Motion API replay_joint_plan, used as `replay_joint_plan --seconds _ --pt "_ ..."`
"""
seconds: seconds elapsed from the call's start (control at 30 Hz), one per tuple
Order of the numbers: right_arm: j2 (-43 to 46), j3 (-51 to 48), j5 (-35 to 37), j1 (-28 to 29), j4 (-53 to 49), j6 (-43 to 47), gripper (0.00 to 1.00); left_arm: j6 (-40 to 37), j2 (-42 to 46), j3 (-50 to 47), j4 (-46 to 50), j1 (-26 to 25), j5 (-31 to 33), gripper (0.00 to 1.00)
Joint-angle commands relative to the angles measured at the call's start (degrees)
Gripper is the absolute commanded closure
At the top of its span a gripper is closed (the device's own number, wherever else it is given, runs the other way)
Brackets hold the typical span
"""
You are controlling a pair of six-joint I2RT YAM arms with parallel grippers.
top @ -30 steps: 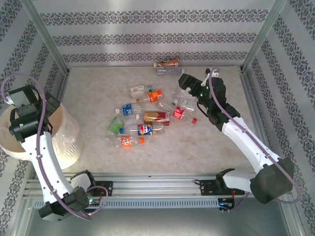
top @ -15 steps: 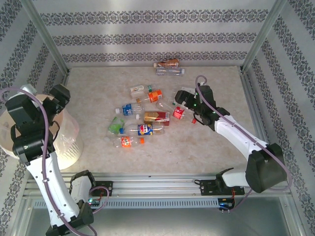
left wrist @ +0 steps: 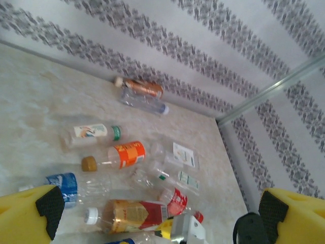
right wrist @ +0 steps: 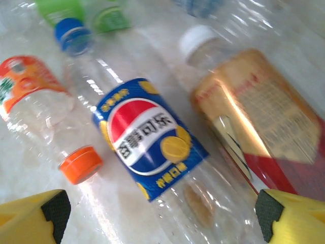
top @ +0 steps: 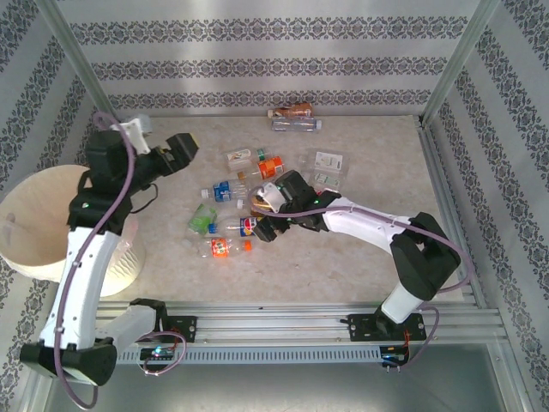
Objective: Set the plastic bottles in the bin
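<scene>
Bottle w/ blue label (right wrist: 150,145) lay between spread fingers of right claw (right wrist: 160,212): light, thin, slick, prob. crushable; best pinched across labelled mid-body; left claw (left wrist: 158,207) spread too.

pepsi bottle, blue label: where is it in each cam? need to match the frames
Top external: the blue-label bottle lies mid-table, right of the green-label bottle.
Right wrist: centre of the picture, lying diagonally, blue cap at upper left.
Left wrist: probably the blue sliver at the bottom edge; too cropped to be sure.
Landmark: the gold-and-red bottle with a white cap, lying right beside it in both wrist views.
</scene>
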State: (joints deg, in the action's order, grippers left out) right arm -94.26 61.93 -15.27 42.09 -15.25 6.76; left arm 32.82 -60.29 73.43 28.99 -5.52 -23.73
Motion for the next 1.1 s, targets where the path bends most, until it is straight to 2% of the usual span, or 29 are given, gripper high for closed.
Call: replay_joint_plan --seconds 0.0,0.1,0.2,0.3,0.5,0.67,0.8,1.07 --pt "-0.46 1.72 -7.78 3.55 -1.37 15.36 0.07 0.37 -2.55 -1.33 -4.26 -3.82 6.73 0.0" --pt "-3.1 3.56 -7.96 7.56 -1.26 23.55 0.07 4.24 -5.15 -1.36 -2.23 -3.89 11.87 0.0" --pt "-6.54 6.27 -10.52 9.31 -1.07 28.08 0.12 5.82 -6.24 -1.19 -0.77 -3.86 15.18 0.0" --pt "-8.45 7.18 -9.35 11.44 0.83 31.9 0.15 6.06 -6.67 -0.7 1.04 -3.86 18.19 0.0" --pt "-13.58 9.81 -3.74 13.75 6.7 32.67 0.18 6.52 -6.73 -0.71 2.0 -3.8 21.78 0.0" --pt "-17.46 13.04 -0.93 15.46 3.53 35.62 0.2 6.56 -6.49 -1.45 2.09 -3.8 22.62 0.0" --pt "-18.38 12.16 0.62 16.33 3.77 34.91 0.23 6.0 -6.26 -1.61 3.0 -3.78 23.48 0.0" --pt "-20.87 11.25 4.3 17.84 4.11 32.97 0.22 5.84 -6.6 -1.88 2.81 -3.8 23.6 0.0"
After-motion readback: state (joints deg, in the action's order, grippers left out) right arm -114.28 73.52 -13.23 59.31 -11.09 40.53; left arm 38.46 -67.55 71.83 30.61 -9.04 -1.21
